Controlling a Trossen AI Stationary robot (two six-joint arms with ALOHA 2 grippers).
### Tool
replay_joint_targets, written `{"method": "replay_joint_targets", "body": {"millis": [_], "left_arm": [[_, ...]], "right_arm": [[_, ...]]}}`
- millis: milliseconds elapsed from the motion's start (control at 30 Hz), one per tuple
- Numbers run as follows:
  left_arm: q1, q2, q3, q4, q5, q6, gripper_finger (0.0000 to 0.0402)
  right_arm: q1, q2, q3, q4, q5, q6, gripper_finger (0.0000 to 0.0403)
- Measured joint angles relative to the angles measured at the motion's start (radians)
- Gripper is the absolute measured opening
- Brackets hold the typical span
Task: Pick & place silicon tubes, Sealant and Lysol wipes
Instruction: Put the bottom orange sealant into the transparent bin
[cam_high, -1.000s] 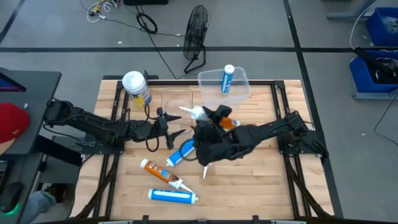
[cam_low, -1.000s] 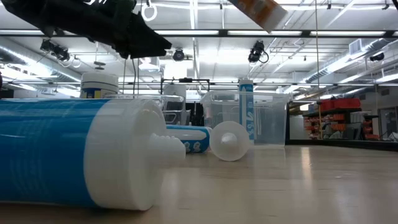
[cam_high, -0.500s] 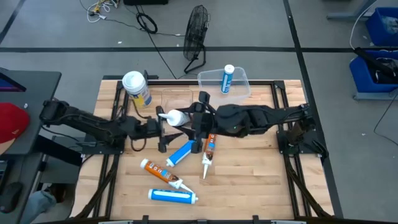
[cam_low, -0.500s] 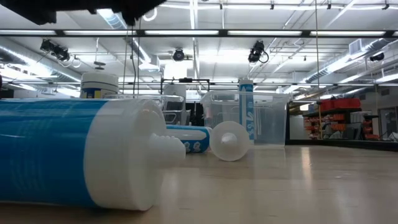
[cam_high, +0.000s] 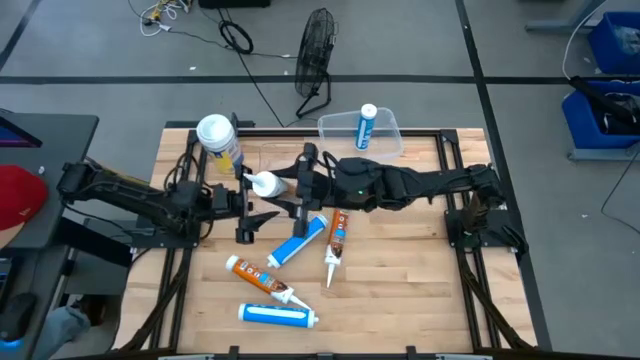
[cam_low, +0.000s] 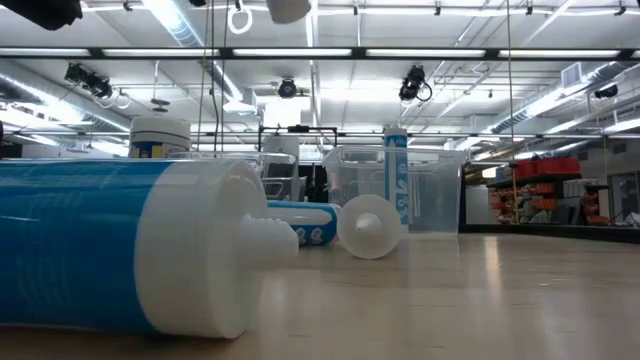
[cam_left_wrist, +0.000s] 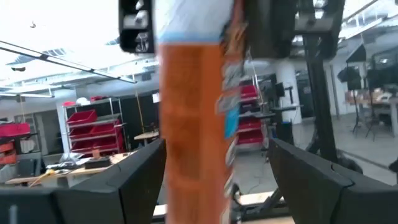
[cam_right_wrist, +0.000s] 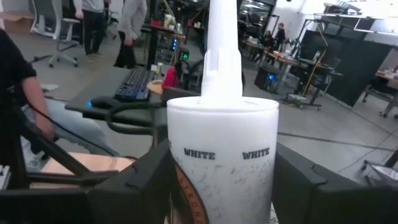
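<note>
An orange sealant tube with a white nozzle end (cam_high: 265, 184) is held high above the table's middle by my right gripper (cam_high: 290, 186). In the right wrist view its white cap (cam_right_wrist: 221, 134) stands between my fingers. My left gripper (cam_high: 250, 203) is open. Its fingers stand on either side of the tube's orange body (cam_left_wrist: 193, 124), with a gap on both sides. The Lysol wipes canister (cam_high: 218, 140) stands upright at the far left. Two blue tubes (cam_high: 300, 238) (cam_high: 277, 315) and two orange tubes (cam_high: 337, 240) (cam_high: 258, 278) lie on the table. My right gripper pinches the orange tube between its two fingers just below the white cap (cam_right_wrist: 186, 193), near the nozzle end. The fingers come about level from the table's right and lie across the tube. The tube is lifted clear, about upright, nozzle up.
A clear bin (cam_high: 385, 140) at the far edge holds an upright blue tube (cam_high: 366, 125). A second clear container (cam_high: 285, 158) stands beside it. The nearest blue tube (cam_low: 120, 250) fills the low view's left. People stand in the room beyond (cam_right_wrist: 130, 25).
My right gripper has carried the orange tube up and toward the table's left, from over the middle to my left gripper. The tube has turned more upright on the way. My left gripper has drawn back a little toward the left edge.
</note>
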Motion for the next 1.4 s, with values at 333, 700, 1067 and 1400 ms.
{"method": "replay_joint_targets", "body": {"millis": [333, 700, 1067, 1400], "left_arm": [[0.018, 0.001, 0.0, 0.03, 0.018, -0.018, 0.0289], [0.055, 0.001, 0.0, 0.025, 0.097, -0.059, 0.0272], [0.055, 0.0, 0.0, 0.011, 0.106, -0.062, 0.0224], [0.054, 0.0, 0.0, 0.004, 0.109, -0.056, 0.0219]], "right_arm": [[-0.029, -0.001, -0.125, 0.182, -0.095, 0.043, 0.0212], [-0.038, 0.011, -0.149, 0.214, -0.121, 0.05, 0.0211], [-0.052, 0.011, -0.149, 0.213, -0.143, 0.07, 0.0211], [-0.052, 0.011, -0.149, 0.208, -0.143, 0.071, 0.0211]]}}
